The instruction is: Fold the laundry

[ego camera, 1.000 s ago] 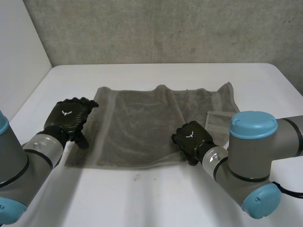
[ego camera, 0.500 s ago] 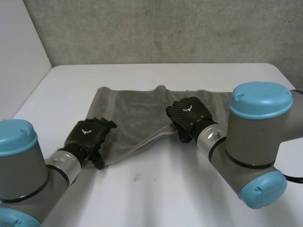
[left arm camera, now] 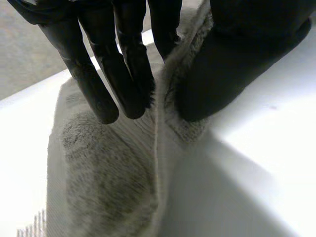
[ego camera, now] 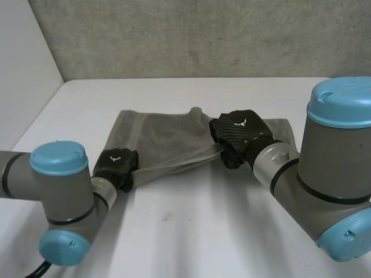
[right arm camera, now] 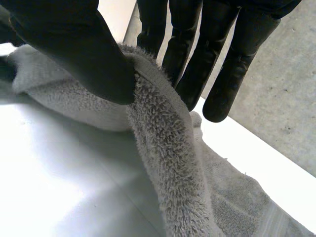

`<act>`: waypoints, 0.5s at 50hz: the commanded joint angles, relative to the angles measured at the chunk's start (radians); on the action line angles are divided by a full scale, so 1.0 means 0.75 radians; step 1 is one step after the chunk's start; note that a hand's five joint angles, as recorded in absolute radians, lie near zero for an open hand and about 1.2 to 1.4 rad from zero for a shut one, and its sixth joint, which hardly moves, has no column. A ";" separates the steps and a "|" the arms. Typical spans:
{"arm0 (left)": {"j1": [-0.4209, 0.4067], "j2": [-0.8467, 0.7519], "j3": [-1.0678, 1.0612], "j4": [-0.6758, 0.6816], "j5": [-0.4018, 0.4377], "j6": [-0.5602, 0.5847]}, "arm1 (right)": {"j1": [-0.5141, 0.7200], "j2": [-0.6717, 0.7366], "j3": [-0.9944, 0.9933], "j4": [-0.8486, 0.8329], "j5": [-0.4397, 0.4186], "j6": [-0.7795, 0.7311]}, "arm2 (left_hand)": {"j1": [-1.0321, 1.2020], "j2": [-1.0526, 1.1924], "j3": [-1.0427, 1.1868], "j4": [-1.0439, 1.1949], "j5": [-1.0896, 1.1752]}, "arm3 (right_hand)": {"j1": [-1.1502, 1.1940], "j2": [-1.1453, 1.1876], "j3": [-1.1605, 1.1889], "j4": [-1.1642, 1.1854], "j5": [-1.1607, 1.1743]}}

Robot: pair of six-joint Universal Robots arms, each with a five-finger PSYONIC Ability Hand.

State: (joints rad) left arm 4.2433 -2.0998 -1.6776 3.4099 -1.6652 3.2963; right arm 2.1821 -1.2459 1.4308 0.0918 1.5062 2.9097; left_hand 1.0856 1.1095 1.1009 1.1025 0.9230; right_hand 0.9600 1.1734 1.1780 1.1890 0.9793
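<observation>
A grey towel (ego camera: 159,136) lies on the white table (ego camera: 191,231), its near edge raised and drawn taut between my two hands. My left hand (ego camera: 116,165) is at the towel's near left corner. In the left wrist view the towel's hem (left arm camera: 163,113) runs between the thumb (left arm camera: 232,64) and the fingers (left arm camera: 121,69), pinched there. My right hand (ego camera: 240,134) holds the near right part of the edge above the cloth. In the right wrist view the towel (right arm camera: 168,158) folds over between thumb (right arm camera: 74,44) and straight fingers (right arm camera: 217,59), which pinch it.
A concrete wall (ego camera: 191,35) runs behind the table's far edge, with a white panel (ego camera: 23,69) at the left. Bare tabletop lies in front of the towel. Both grey arms with light-blue caps reach in from the near side.
My right hand has lifted the near right edge and carried it toward the far side. My left hand has come in to the near left corner and closed on it.
</observation>
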 commanded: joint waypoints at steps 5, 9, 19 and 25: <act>0.081 0.175 -0.021 0.002 -0.046 0.004 | -0.073 -0.006 -0.003 0.000 -0.008 -0.020 | 0.414 0.382 0.394 0.392 0.398 | 0.582 0.297 0.291 0.276 0.323; 0.085 0.278 -0.068 -0.004 -0.001 0.031 | -0.075 -0.010 -0.030 0.051 -0.014 -0.065 | 0.414 0.382 0.394 0.392 0.398 | 0.582 0.297 0.291 0.276 0.323; 0.088 0.909 -0.109 -0.116 0.097 0.454 | -0.085 -0.173 -0.192 0.348 -0.004 -0.404 | 0.414 0.382 0.394 0.392 0.398 | 0.582 0.297 0.291 0.276 0.323; 0.094 0.949 -0.062 -0.214 0.097 0.597 | -0.085 -0.219 -0.253 0.483 -0.010 -0.486 | 0.414 0.382 0.394 0.392 0.398 | 0.582 0.297 0.291 0.276 0.323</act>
State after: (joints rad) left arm 4.3103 -1.4417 -1.7629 3.3194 -1.5910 3.6232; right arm 2.1181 -1.3639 1.2896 0.3585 1.4997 2.6137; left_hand 1.1631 1.2167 1.2156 1.2168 1.0330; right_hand 0.9600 1.1778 1.1826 1.1933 0.9855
